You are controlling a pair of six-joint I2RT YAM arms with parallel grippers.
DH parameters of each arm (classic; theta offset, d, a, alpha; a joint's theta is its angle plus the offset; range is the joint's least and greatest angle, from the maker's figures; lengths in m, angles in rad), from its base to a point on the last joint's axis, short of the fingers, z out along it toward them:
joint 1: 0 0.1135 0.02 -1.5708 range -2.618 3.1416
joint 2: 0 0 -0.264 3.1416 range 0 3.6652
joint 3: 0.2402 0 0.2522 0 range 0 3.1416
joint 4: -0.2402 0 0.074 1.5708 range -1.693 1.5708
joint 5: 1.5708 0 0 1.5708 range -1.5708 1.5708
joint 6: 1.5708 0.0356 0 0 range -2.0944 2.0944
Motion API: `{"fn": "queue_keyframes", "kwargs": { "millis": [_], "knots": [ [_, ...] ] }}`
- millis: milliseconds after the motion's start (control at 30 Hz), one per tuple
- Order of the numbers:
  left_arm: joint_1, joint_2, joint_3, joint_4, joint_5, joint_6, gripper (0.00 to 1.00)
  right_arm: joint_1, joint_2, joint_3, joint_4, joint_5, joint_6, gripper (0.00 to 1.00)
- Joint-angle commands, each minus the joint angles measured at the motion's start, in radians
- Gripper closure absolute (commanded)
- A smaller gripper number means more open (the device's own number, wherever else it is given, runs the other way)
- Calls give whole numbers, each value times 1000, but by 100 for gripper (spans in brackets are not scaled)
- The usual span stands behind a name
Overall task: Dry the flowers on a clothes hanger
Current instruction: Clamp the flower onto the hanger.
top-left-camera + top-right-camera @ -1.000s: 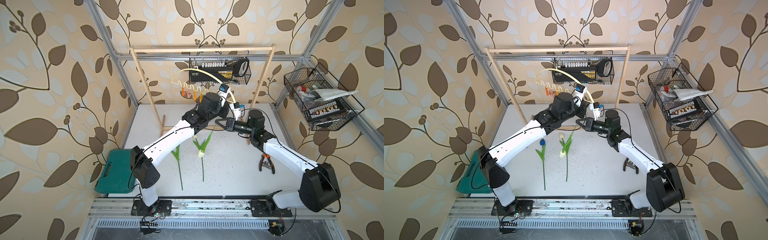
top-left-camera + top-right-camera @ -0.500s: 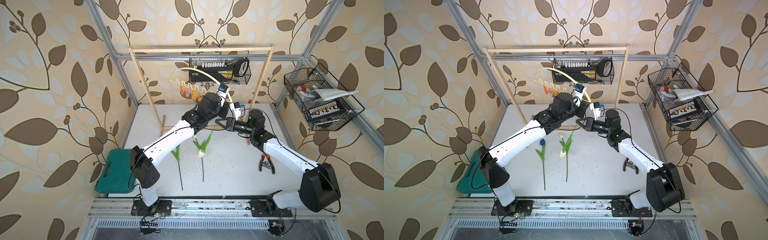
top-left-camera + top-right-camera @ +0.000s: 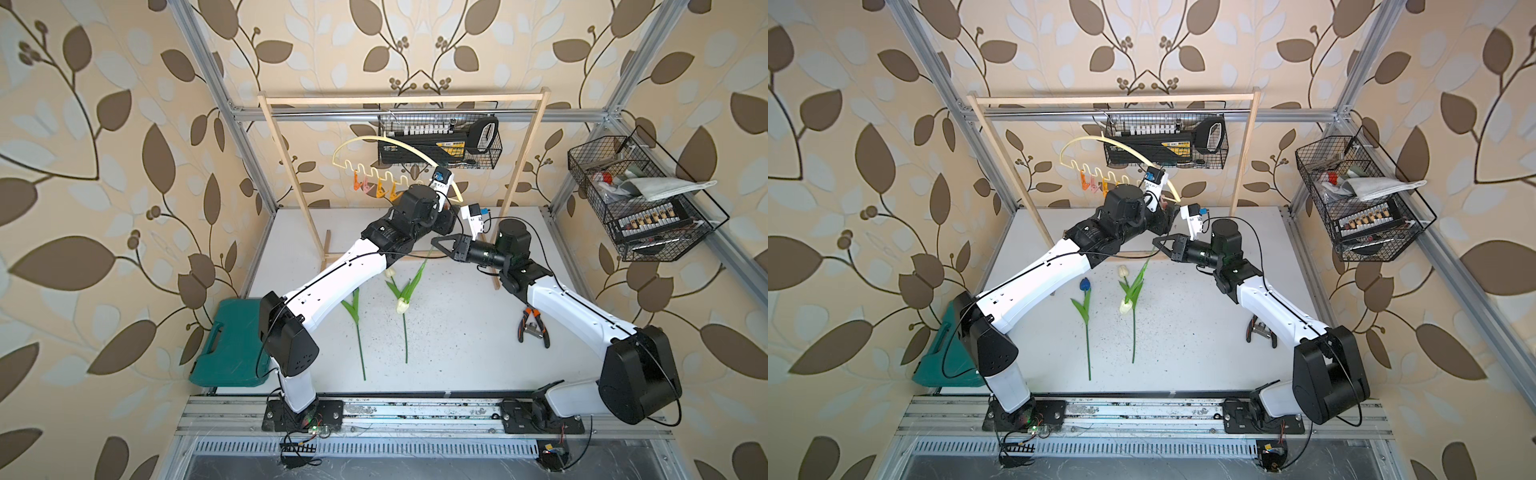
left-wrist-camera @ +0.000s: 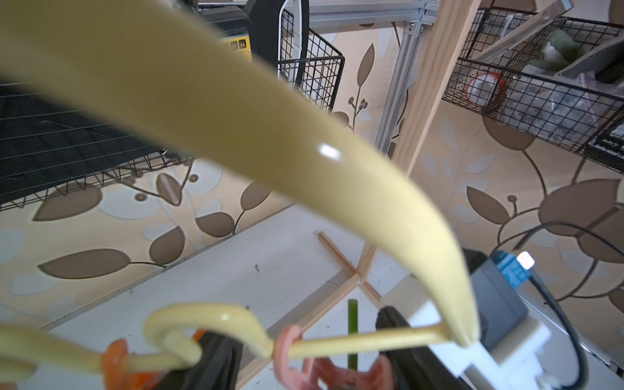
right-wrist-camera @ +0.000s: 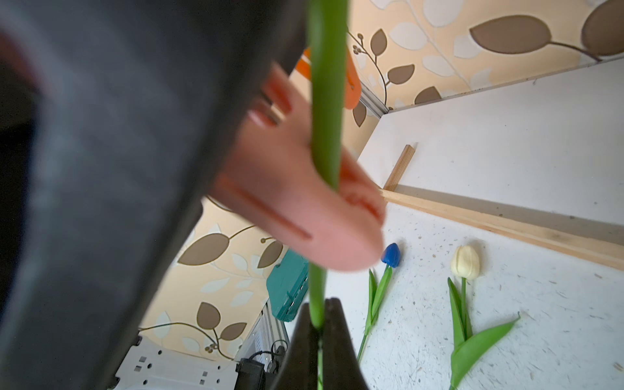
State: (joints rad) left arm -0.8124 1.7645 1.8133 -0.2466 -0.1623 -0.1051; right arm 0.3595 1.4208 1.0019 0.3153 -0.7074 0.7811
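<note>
**Laid out from the rack (image 3: pixel 399 99)**

The clothes hanger (image 3: pixel 399 143) hangs below the rack's top bar, a wire basket (image 3: pixel 440 141) behind it. Before the rack, two flowers (image 3: pixel 352 308) lie side by side on the tabletop (image 3: pixel 457 353). A third flower (image 3: pixel 419 274) hangs head-down between them and the rack, its stem pinched in the right claw (image 3: pixel 434 245). Pliers (image 3: pixel 532 330) lie before the rack's right post. A tool case (image 3: pixel 230 353) sits far left of the rack.
</note>
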Motion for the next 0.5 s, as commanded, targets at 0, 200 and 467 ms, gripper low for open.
{"fn": "queue_keyframes", "kwargs": {
  "millis": [0, 200, 467],
  "knots": [
    [-14, -67, 7, 5, 37, -2, 30, 7, 28, 16, -22, 4, -29, 100],
    [-14, -71, 50, -61, 48, -6, 22, 8, 45, 45, -101, 43, -75, 96],
    [-14, -78, 82, -155, 42, -17, 15, 8, 30, 70, -193, 72, -128, 58]
  ]
}}
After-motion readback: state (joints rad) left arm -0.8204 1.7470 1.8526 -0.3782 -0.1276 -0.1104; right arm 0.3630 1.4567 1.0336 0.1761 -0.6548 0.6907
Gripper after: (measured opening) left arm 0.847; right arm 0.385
